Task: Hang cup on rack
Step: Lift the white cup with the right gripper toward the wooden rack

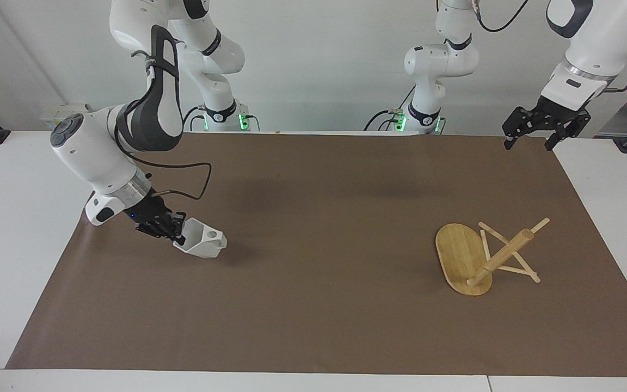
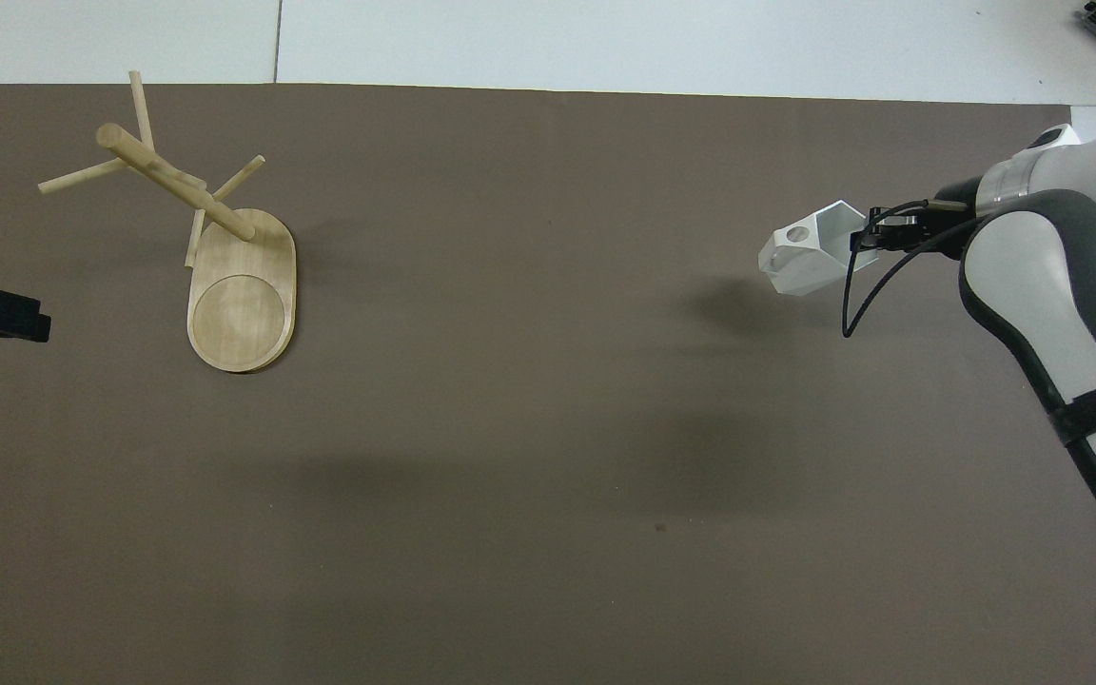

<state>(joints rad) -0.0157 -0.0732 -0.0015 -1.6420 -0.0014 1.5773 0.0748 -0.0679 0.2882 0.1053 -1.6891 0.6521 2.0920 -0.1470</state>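
Note:
The white faceted cup (image 1: 203, 245) hangs tilted a little above the brown mat, at the right arm's end of the table. Its handle with the round hole points toward the rack. My right gripper (image 1: 176, 232) is shut on the cup's rim; the cup (image 2: 803, 259) and the gripper (image 2: 867, 238) also show in the overhead view. The bamboo rack (image 1: 501, 257) stands on its oval base (image 1: 456, 251) at the left arm's end, with thin pegs crossing its post (image 2: 177, 183). My left gripper (image 1: 528, 145) waits open and empty over the mat's corner, well apart from the rack.
The brown mat (image 1: 324, 218) covers most of the white table (image 1: 14, 228). The right arm's black cable (image 1: 196, 182) loops above the mat beside the cup. The two arm bases stand at the table's edge nearest the robots.

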